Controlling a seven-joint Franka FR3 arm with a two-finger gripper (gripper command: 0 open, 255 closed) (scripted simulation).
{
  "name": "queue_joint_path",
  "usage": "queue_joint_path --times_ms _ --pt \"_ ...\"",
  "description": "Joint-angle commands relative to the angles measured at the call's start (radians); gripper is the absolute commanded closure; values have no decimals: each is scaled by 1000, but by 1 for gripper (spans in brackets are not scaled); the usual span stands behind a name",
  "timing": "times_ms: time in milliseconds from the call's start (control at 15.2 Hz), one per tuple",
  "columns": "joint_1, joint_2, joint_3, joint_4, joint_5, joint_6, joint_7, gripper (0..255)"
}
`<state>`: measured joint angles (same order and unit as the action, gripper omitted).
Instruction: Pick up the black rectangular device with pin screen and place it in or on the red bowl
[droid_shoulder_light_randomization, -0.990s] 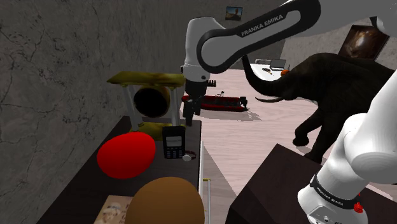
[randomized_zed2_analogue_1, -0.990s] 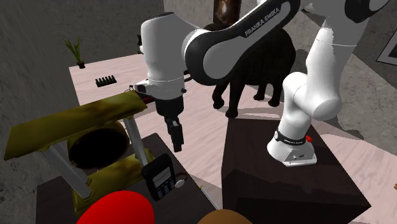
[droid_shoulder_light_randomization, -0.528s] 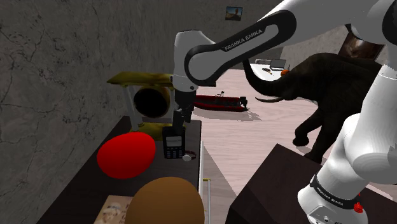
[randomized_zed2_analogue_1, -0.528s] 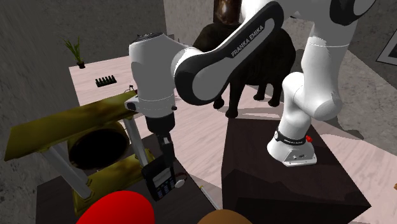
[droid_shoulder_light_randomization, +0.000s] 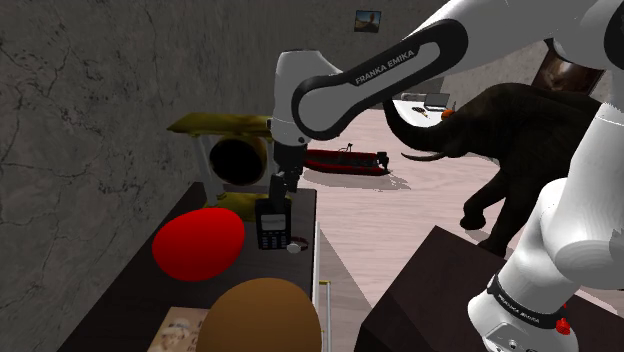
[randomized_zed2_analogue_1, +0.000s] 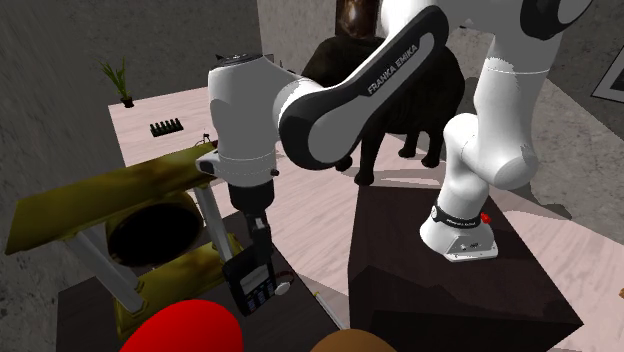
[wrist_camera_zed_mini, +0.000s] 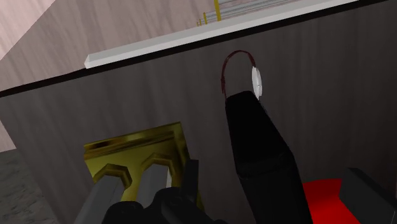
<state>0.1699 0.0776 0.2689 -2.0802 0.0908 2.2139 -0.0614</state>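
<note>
1. The black device (droid_shoulder_light_randomization: 271, 226) stands upright on the dark table (droid_shoulder_light_randomization: 125, 300), at three o'clock from the red bowl (droid_shoulder_light_randomization: 198, 243) in the shoulder view.
2. The gripper (randomized_zed2_analogue_1: 259, 243) straddles the device's twelve-o'clock end, with its fingers apart and clasping nothing.
3. The arm (droid_shoulder_light_randomization: 385, 62) reads "FRANKA EMIKA".

the black device (droid_shoulder_light_randomization: 272, 225) with a small screen and keypad stands upright on the dark table (droid_shoulder_light_randomization: 130, 300), just beside the red bowl (droid_shoulder_light_randomization: 198, 243), on the shoulder view's right of it.

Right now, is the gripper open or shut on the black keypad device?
Open. In the wrist view the gripper straddles the black keypad device, with a gap on each side.
</note>
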Motion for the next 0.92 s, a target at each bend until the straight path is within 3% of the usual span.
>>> queue_joint_path --times_ms 0,132,198,726,792,858 --pt "2 46 1 -9 1 -5 -5 0" --pt "2 46 1 -9 1 -5 -5 0" --pt "3 35 2 -26 4 1 -5 255" --pt "3 -10 4 -81 18 11 -11 255" --pt "2 46 1 -9 1 -5 -5 255" --pt "2 39 1 -3 2 -18 -5 255"
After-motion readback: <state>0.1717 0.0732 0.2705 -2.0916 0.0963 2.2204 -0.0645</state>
